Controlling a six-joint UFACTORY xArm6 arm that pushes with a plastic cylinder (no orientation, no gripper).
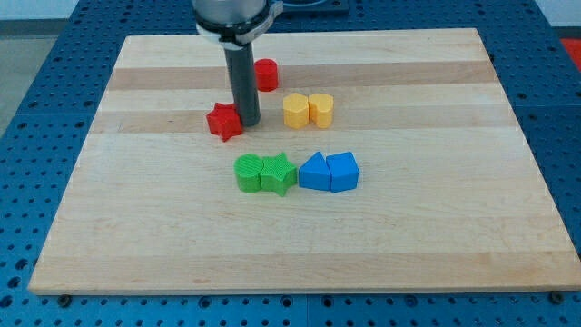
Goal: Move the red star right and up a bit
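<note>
The red star (pixel 223 121) lies on the wooden board (pixel 300 236), left of centre and toward the view's top. My tip (pixel 249 123) is the lower end of the dark rod and stands right next to the star's right side, touching or nearly touching it. A red round block (pixel 266 74) sits above and to the right of the star, partly hidden behind the rod.
Two yellow blocks (pixel 308 110) sit side by side to the right of my tip. Below are a green round block (pixel 248 173) touching a green star (pixel 280 173), then two blue blocks (pixel 329 171) touching each other. Blue perforated table surrounds the board.
</note>
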